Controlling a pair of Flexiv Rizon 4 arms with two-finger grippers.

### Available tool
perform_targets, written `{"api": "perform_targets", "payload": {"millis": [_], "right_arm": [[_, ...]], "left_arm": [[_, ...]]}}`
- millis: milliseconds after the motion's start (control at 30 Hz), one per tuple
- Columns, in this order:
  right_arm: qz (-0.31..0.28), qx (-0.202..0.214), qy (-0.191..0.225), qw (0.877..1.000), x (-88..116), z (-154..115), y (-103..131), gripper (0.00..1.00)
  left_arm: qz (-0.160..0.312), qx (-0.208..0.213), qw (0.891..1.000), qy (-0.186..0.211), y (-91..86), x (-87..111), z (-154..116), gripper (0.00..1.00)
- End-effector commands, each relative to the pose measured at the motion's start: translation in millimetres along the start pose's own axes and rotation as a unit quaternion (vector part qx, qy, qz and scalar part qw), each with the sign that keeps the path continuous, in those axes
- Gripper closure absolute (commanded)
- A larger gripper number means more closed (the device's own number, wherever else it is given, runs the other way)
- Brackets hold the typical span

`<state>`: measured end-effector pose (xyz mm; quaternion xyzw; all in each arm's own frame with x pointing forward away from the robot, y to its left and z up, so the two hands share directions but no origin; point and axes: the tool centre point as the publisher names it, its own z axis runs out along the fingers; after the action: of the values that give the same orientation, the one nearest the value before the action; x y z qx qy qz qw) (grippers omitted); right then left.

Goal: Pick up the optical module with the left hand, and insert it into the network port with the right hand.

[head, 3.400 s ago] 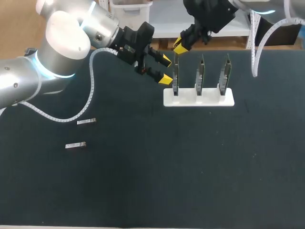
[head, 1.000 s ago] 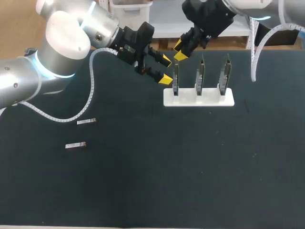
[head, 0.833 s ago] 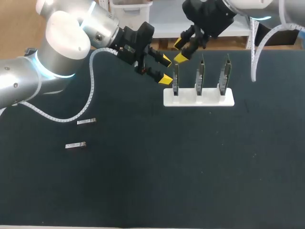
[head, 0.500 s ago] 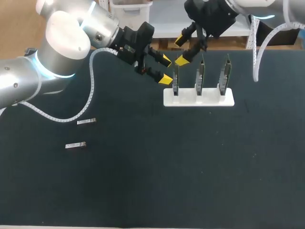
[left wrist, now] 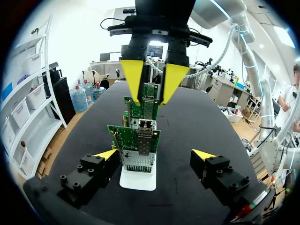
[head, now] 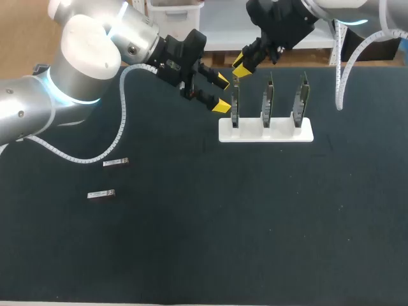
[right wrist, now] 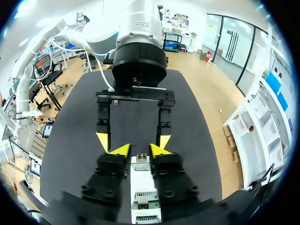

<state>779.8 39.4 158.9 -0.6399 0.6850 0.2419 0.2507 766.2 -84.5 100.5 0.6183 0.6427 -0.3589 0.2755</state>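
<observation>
Three green network boards stand upright in a white holder (head: 280,132) at the back of the dark table. My right gripper (head: 242,65) hangs just above the leftmost board (head: 235,102), its yellow tips drawn close together with nothing between them. In the right wrist view a silver port end (right wrist: 140,162) with two holes shows under the right gripper (right wrist: 140,150). My left gripper (head: 222,94) stands wide open just left of that board. In the left wrist view the nearest board (left wrist: 136,145) is ahead of the left gripper (left wrist: 156,154). Two loose optical modules (head: 115,162) (head: 101,194) lie on the table's left.
The left arm's white cable (head: 95,156) loops down onto the table near the loose modules. The two other boards (head: 268,99) (head: 301,99) stand to the right of the first one in the same holder.
My right gripper opened wide above the leftmost board, then drew its fingers close together again. The left arm and the loose modules have not moved.
</observation>
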Motion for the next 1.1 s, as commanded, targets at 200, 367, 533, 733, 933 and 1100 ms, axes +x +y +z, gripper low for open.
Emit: {"api": "perform_targets", "payload": {"millis": [200, 367, 533, 733, 933, 1100], "right_arm": [[0.002, -0.004, 0.0, 1.0, 2, 6, -6, 1.0], [0.006, -0.006, 0.002, 1.0, 5, 9, -8, 1.0], [0.008, -0.006, 0.002, 1.0, 5, 10, -10, 1.0], [0.008, -0.008, 0.003, 1.0, 5, 12, -12, 1.0], [0.012, -0.012, 0.008, 1.0, 7, 16, -13, 1.0], [0.012, -0.013, 0.011, 1.0, 8, 17, -11, 1.0]], "left_arm": [[-0.001, 0.0, 1.0, 0.002, -0.2, -0.6, 0, 0.0], [-0.001, 0.0, 1.0, 0.002, -0.2, -0.6, 0, 0.0], [-0.001, 0.0, 1.0, 0.002, -0.2, -0.6, 0, 0.0], [-0.001, 0.0, 1.0, 0.002, -0.2, -0.6, 0, 0.0], [-0.001, 0.0, 1.0, 0.002, -0.2, -0.6, 0, 0.0], [-0.001, 0.0, 1.0, 0.002, -0.2, -0.6, 0, 0.0]]}}
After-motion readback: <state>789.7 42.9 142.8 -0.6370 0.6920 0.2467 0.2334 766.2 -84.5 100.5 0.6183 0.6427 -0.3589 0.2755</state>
